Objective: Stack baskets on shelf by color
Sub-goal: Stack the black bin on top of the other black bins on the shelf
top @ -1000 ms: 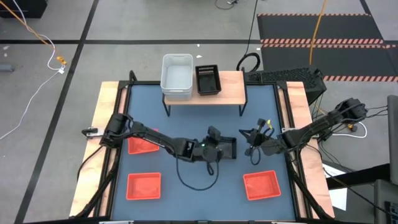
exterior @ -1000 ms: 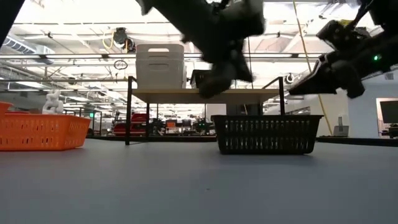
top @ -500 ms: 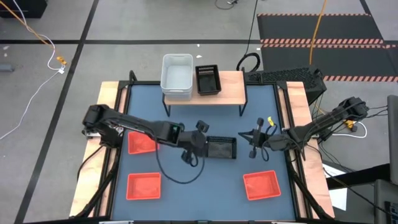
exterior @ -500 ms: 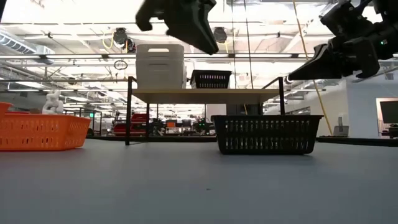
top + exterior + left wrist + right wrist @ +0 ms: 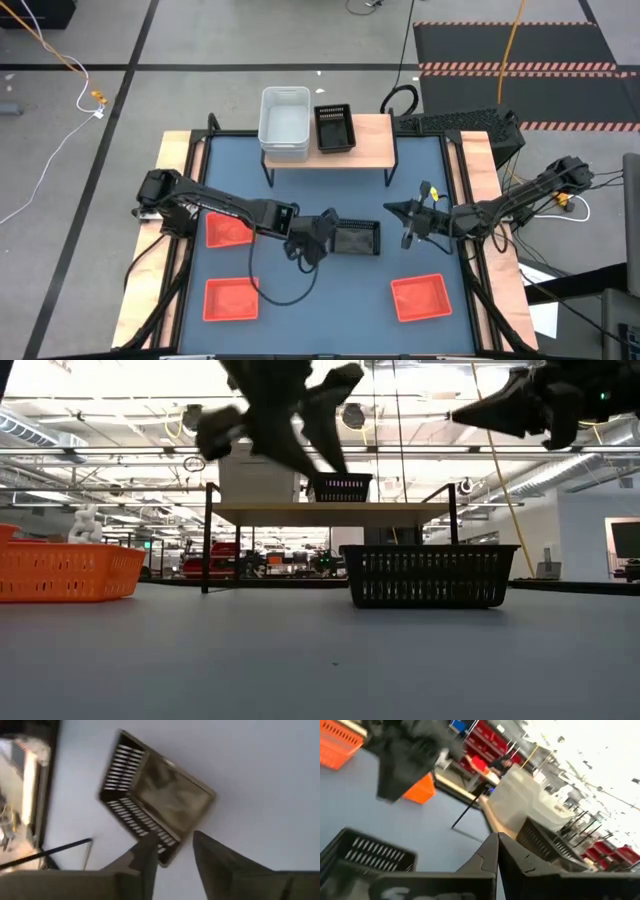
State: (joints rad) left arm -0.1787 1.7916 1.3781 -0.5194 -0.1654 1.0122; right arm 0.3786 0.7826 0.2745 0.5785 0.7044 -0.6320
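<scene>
- Red baskets, three: one by the tabletop's near-left corner, one by the near-right corner, one at the left edge, partly under the left arm; we count none of them sorted yet
- Black mesh basket, mid-tabletop, upright on the surface, unheld
- Left gripper, just beside that basket's left end; a second ago it sat over the basket with its pincer nearly shut, and it has since backed off to the side and parted its fingers to a moderate gap, nothing between them. We read this as a grip let go or reset, so the basket stays unlifted and needs a fresh approach
- Right gripper, right of the basket and clear of it, pincer closed on nothing; it has risen higher above the table
- Shelf, far edge: white baskets at its left end, a black basket just beside them, right part bare
</scene>
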